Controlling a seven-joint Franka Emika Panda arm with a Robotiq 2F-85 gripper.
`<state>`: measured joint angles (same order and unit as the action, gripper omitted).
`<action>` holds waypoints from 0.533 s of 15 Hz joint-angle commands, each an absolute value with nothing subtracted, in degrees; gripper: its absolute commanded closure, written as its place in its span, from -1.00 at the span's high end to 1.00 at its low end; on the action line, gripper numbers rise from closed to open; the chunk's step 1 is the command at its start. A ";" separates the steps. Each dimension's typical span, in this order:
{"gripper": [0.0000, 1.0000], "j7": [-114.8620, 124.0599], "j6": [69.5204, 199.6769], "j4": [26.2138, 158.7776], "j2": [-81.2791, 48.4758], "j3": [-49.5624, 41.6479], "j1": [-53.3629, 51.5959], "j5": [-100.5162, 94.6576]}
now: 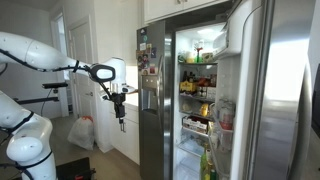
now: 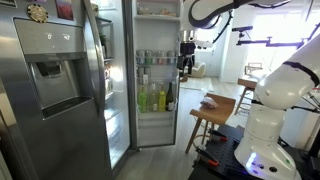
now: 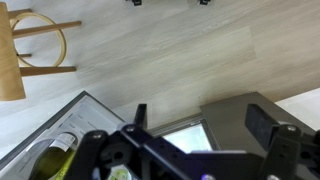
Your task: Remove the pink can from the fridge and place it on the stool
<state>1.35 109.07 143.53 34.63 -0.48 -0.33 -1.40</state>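
Pincer (image 1: 121,123) near open fridge (image 1: 152,135)

— Where does the fridge (image 1: 155,120) stand?
— Under cabinets (image 1: 185,8), with one door swung open. Bottles (image 2: 155,98) stand in rows on the shelves inside.
— And the stool (image 2: 215,108)?
— On the floor before the open side, between the fridge and the robot base (image 2: 268,125).
— The gripper (image 1: 121,120)?
— It hangs out in front of the fridge, apart from it. A bag (image 1: 82,132) lies on the floor lower down, farther from the fridge.
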 commanded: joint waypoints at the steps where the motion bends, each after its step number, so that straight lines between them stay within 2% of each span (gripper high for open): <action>1: 1.00 1.42 109.55 142.57 33.28 -0.05 0.10 -1.64; 8: 1.00 2.21 118.31 137.75 26.52 0.45 0.81 -4.12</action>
<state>1.43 115.25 141.15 30.52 -0.47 -0.20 -2.46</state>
